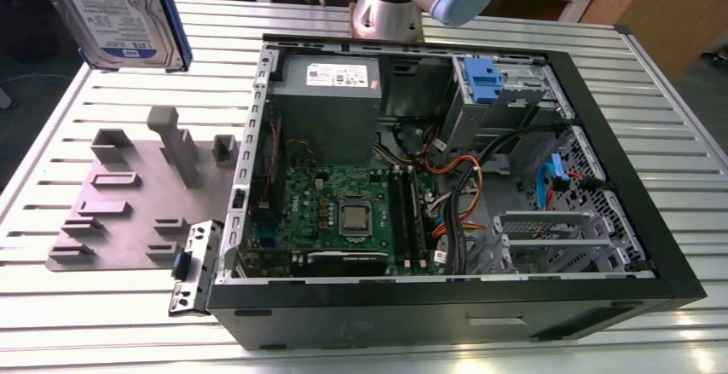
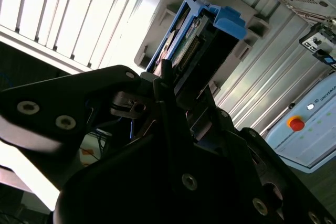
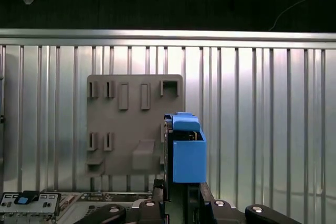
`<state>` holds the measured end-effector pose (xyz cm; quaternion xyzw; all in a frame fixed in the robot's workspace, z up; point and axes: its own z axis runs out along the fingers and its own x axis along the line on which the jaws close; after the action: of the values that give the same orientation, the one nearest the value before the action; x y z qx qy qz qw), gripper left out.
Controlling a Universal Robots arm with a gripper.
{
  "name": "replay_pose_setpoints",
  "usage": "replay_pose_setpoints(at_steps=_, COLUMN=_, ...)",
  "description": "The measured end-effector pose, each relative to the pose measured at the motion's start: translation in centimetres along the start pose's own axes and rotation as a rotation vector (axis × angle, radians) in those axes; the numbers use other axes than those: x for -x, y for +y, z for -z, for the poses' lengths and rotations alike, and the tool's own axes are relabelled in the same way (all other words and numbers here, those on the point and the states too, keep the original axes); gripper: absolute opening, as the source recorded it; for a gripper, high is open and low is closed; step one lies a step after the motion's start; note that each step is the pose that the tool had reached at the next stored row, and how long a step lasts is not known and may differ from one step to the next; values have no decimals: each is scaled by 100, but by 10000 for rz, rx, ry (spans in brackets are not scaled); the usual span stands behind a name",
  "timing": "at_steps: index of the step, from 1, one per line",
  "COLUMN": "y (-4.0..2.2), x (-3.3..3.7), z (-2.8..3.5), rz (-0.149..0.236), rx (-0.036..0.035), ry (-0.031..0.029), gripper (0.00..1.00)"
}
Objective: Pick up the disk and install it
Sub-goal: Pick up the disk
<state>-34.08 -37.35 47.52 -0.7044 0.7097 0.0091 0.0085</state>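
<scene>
Exterior view, upper left of the frame: the disk [image 1: 119, 16] is held clear of the slatted tabletop [image 1: 46, 161], its white-and-blue label turned toward the camera. Below it, a grey fixture plate [image 1: 136, 195] is laid flat on the tabletop, just beside the open computer case [image 1: 455, 178] at centre and right. In the second wrist view the disk is seen edge-on, clamped by the gripper [image 2: 185, 85], whose fingers [image 2: 166, 85] are closed narrowly against its sides.
</scene>
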Motion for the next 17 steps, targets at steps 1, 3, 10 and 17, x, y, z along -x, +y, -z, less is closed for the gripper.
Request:
replay_pose_setpoints(at_steps=1, y=0, x=0, z=12, rz=0, rx=1, ry=1, gripper=35)
replay_pose_setpoints(at_steps=3, y=0, x=1, z=16, rz=0, rx=0, ry=0, gripper=35)
replay_pose_setpoints(at_steps=10, y=-56, x=1, z=17, rz=0, rx=2, ry=0, gripper=35)
replay_pose_setpoints(at_steps=17, y=-188, x=2, z=16, rz=-1, rx=1, ry=-1, gripper=35)
